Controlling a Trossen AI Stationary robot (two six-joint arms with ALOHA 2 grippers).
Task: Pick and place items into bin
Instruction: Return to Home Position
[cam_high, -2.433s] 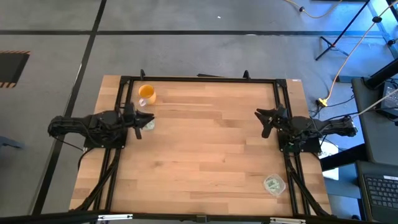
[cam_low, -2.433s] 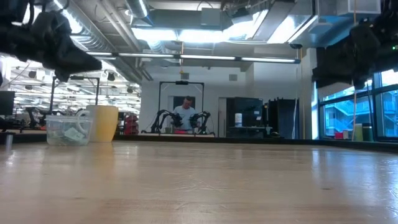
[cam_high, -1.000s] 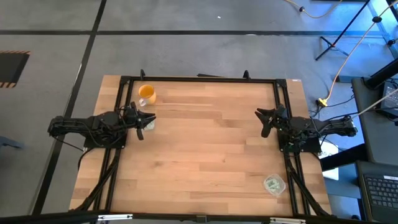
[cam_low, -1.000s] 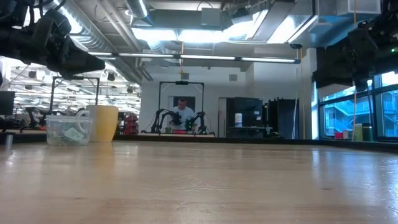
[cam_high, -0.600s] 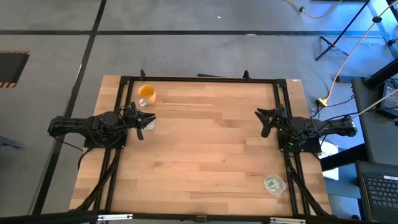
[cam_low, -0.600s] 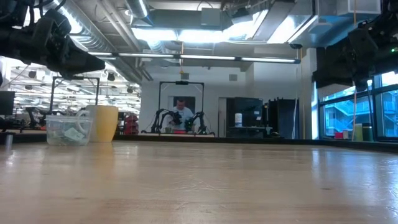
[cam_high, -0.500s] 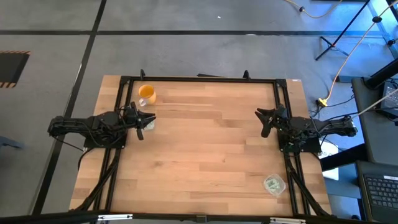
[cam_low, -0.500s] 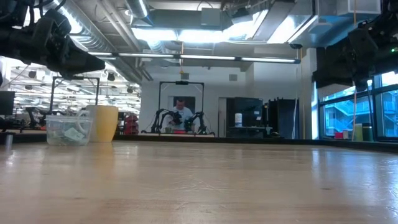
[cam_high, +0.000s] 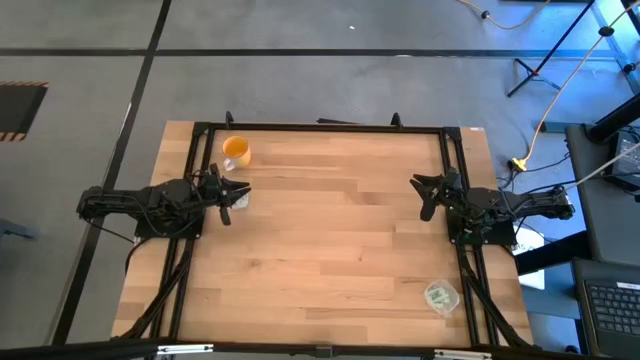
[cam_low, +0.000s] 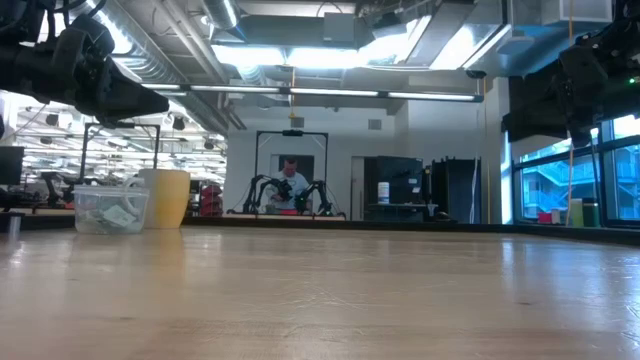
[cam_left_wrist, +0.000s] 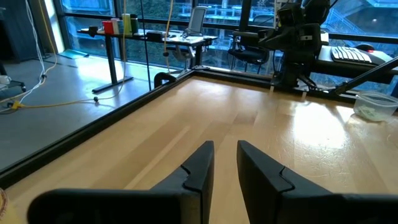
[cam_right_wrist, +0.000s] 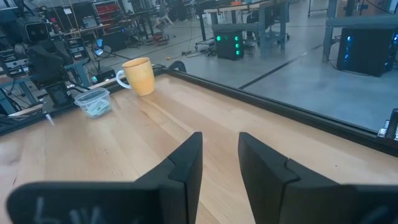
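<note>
Light green packets lie in two clear plastic tubs. One tub (cam_high: 240, 199) (cam_low: 110, 210) (cam_right_wrist: 93, 102) stands at the table's left beside the orange cup (cam_high: 236, 151) (cam_low: 166, 197). The other tub (cam_high: 440, 296) (cam_left_wrist: 375, 106) stands near the right near corner. My left gripper (cam_high: 237, 193) (cam_left_wrist: 225, 163) hovers open, well above the left tub, touching nothing. My right gripper (cam_high: 424, 192) (cam_right_wrist: 219, 158) hangs open in the air at the table's right side, far from both tubs. No loose packet shows on the wood.
A black frame (cam_high: 320, 127) runs along the table's far, left and right edges. Bare wood (cam_high: 330, 230) spreads between the two arms. In the low view a person (cam_low: 290, 180) stands at another robot station far behind the table.
My left gripper edged slightly toward the table's right above the left tub more than a second ago and has kept still since. The tubs, the cup and the right arm have stayed put.
</note>
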